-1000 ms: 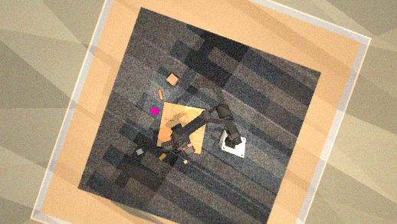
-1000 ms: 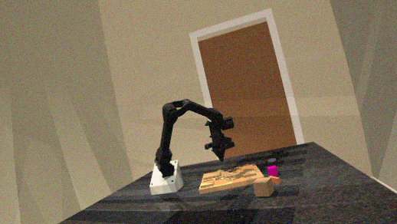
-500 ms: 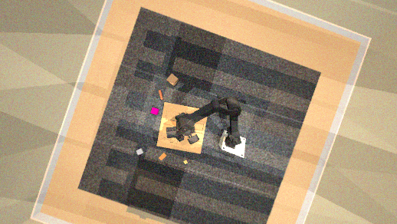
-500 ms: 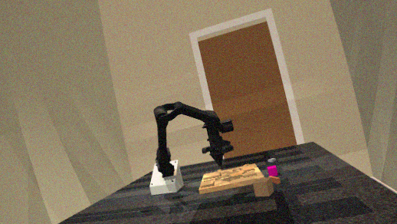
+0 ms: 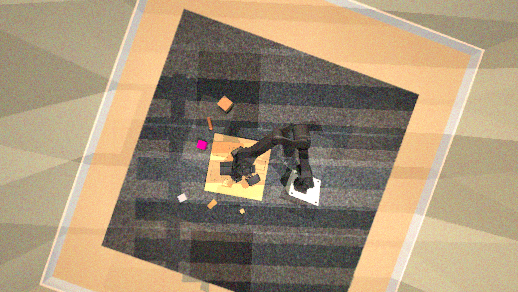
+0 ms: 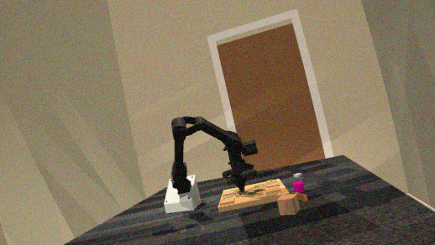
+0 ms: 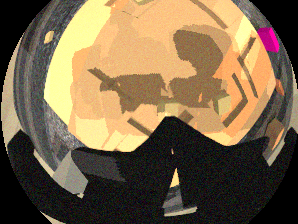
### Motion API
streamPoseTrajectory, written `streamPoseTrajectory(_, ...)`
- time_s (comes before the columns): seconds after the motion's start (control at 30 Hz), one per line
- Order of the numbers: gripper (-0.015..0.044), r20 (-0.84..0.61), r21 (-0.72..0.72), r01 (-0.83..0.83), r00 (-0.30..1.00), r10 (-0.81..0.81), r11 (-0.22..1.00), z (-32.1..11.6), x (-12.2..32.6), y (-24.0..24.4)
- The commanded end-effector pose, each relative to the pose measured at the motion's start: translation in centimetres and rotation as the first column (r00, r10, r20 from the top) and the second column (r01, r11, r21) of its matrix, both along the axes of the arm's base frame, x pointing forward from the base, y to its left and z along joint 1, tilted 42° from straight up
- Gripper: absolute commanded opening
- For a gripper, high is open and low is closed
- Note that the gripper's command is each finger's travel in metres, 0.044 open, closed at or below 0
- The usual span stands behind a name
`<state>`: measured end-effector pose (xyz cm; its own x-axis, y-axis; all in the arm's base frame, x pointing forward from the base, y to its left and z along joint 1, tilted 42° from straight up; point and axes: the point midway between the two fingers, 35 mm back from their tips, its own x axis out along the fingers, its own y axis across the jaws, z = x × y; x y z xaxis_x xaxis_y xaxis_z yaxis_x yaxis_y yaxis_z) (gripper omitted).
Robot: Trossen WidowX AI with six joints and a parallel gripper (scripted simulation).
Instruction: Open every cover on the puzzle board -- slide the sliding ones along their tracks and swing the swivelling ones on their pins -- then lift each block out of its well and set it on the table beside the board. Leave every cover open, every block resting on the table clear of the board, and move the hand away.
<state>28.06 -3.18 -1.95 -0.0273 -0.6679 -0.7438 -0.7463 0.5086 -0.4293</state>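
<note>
The tan puzzle board (image 5: 255, 194) (image 6: 227, 206) (image 7: 57, 85) lies flat, with dark slots and angled tracks. My gripper (image 6: 242, 190) (image 7: 169, 120) is shut and empty, pointing down with its tips at or just above the board's surface. In the wrist view a pale yellowish piece (image 7: 172, 109) lies just beyond the tips, and a similar one (image 7: 223, 104) is to its right. Off the board lie a small yellow block (image 5: 242, 211) (image 7: 49, 37), an orange block (image 5: 212, 204), a whitish block (image 5: 182, 198) and a magenta block (image 5: 201, 144) (image 6: 298, 186) (image 7: 268, 39). Shadows and the arm hide which covers are open.
A larger orange-brown cube (image 5: 225, 104) (image 6: 288, 205) (image 7: 274, 134) and a thin orange piece (image 5: 210, 123) (image 7: 280, 87) lie off the board's far-left corner in the top view. The arm's white base (image 5: 312, 196) (image 6: 181, 205) stands to the right of the board there.
</note>
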Motion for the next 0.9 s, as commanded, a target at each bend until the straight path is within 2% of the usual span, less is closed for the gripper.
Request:
streamPoseTrajectory(0.0, 0.0000, 0.000, -0.003, -0.010, 1.000, 0.010, 1.000, -0.3, 0.0, -0.2)
streamPoseTrajectory(0.87, 0.0000, -0.001, -0.004, -0.010, 1.000, 0.010, 1.000, -1.3, -1.2, -1.1)
